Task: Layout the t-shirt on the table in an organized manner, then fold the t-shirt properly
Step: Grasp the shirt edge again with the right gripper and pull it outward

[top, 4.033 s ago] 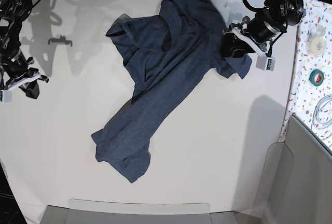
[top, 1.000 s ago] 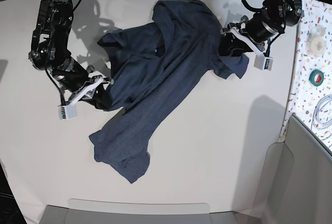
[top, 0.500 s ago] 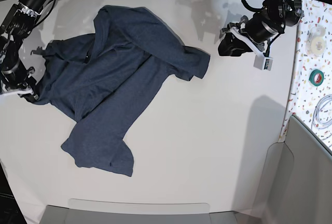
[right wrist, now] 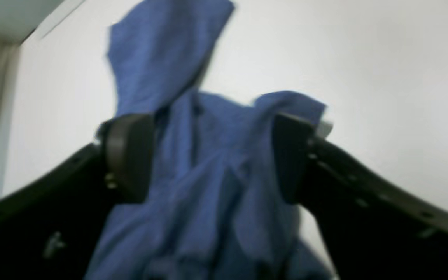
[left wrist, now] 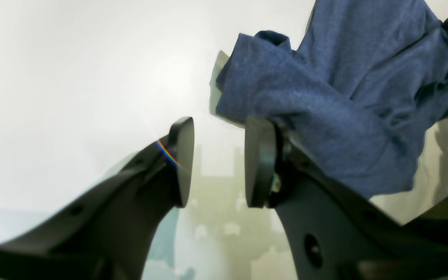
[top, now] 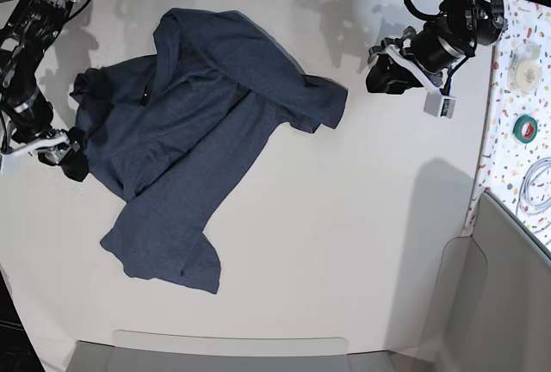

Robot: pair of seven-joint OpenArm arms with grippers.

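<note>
The dark navy t-shirt point(top: 198, 131) lies crumpled and plain side up on the left half of the white table point(top: 344, 243). My right gripper point(top: 69, 150) stands at the shirt's left edge. In the right wrist view it point(right wrist: 210, 155) is open wide, with loose blue cloth point(right wrist: 169, 58) lying between and beyond the fingers. My left gripper point(top: 379, 75) hovers over bare table just right of the shirt's nearest sleeve. In the left wrist view it point(left wrist: 220, 128) has a gap between its pads with nothing in it. The shirt point(left wrist: 344, 97) lies behind its right finger point(left wrist: 259, 163).
A speckled strip point(top: 508, 96) with tape rolls, a green roll point(top: 525, 127) and a coiled cable point(top: 538, 182) runs along the right edge. Grey panels stand at the front point(top: 232, 350) and at the right front corner point(top: 499, 303).
The right gripper dragged the shirt leftward, out of the left gripper, then opened and let go of the shirt's left edge. The left gripper has stayed in place.
</note>
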